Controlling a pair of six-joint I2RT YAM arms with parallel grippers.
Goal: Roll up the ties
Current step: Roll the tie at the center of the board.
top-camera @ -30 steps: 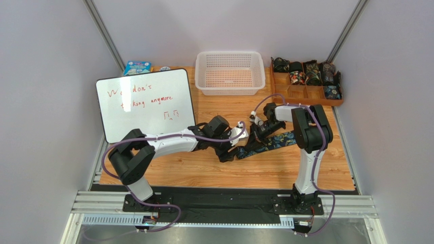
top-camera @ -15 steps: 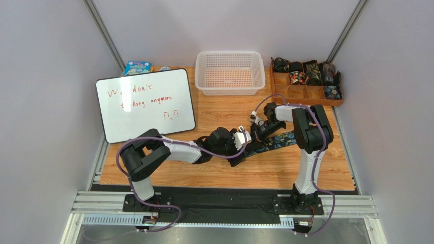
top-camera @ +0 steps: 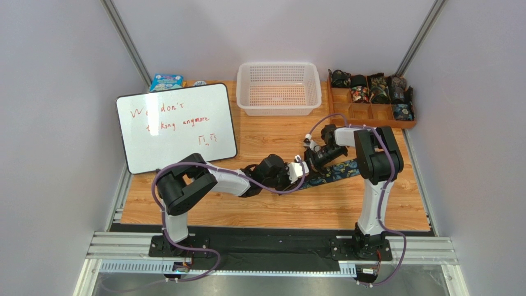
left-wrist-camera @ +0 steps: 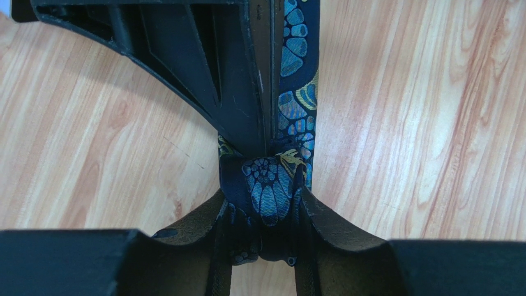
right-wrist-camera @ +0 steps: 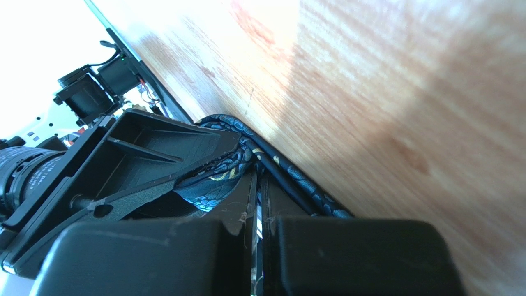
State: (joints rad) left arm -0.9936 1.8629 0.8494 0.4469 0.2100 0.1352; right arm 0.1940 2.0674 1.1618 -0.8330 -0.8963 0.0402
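The tie (left-wrist-camera: 296, 68) runs lengthwise straight away from the left tool (left-wrist-camera: 264, 200), which pinches its folded end. The right tool (right-wrist-camera: 258, 177), fingers together, meets that fold from opposite.

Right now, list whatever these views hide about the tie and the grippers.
- Top view: the tie is covered where the left gripper and the right gripper meet, so the size of any roll is unknown.
- Left wrist view: the tie's far length is cut off by the top edge.
- Right wrist view: the tie's near stretch is hidden behind the gripper's own fingers, and glare washes out the upper left.
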